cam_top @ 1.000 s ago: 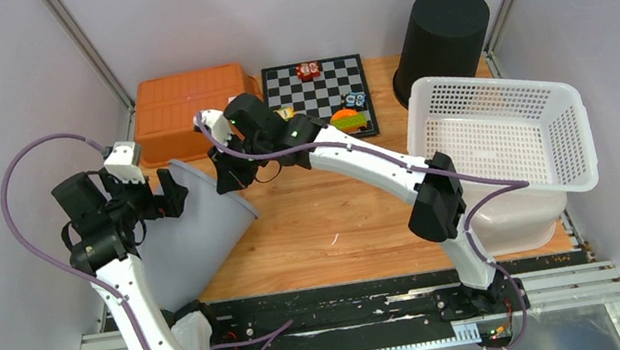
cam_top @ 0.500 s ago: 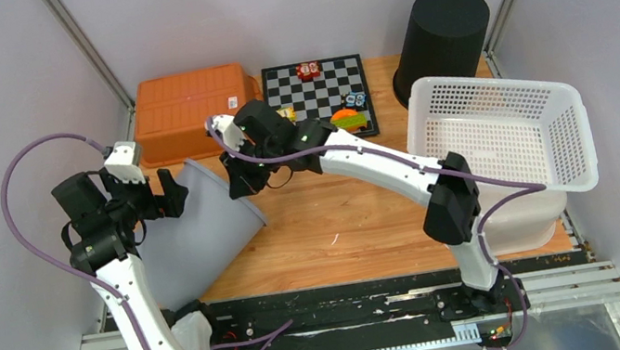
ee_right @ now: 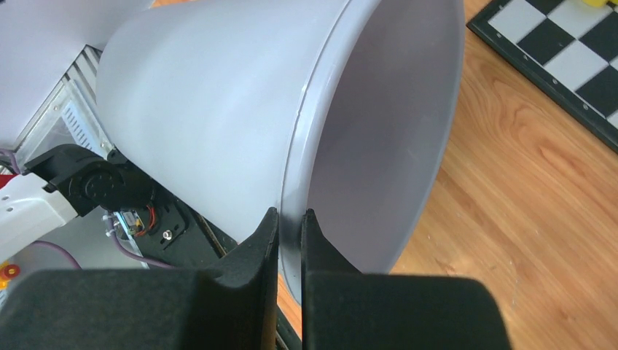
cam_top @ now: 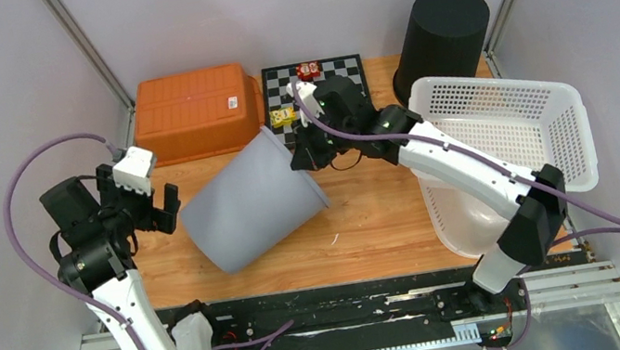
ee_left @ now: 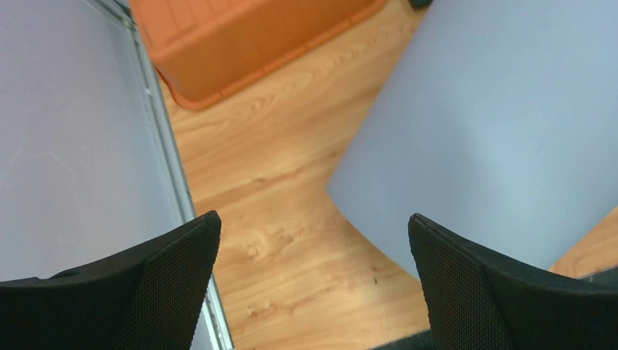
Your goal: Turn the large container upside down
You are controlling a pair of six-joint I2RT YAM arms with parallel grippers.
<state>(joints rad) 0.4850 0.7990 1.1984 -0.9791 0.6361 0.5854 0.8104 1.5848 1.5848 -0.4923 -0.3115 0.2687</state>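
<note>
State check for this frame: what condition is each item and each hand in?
grey container: tipped on its side, mouth facing right.
right hand: shut on the container's rim.
left hand: open, by the container's base.
orange bin: appears upside down.
black bin: appears upside down.
white basket: upright, open top.
chessboard: lying flat, small pieces on it.

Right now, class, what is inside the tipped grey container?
Only bare grey inner wall shows inside the grey container; no contents are visible. Its deepest part is hidden behind the rim, which the right gripper pinches.
</note>
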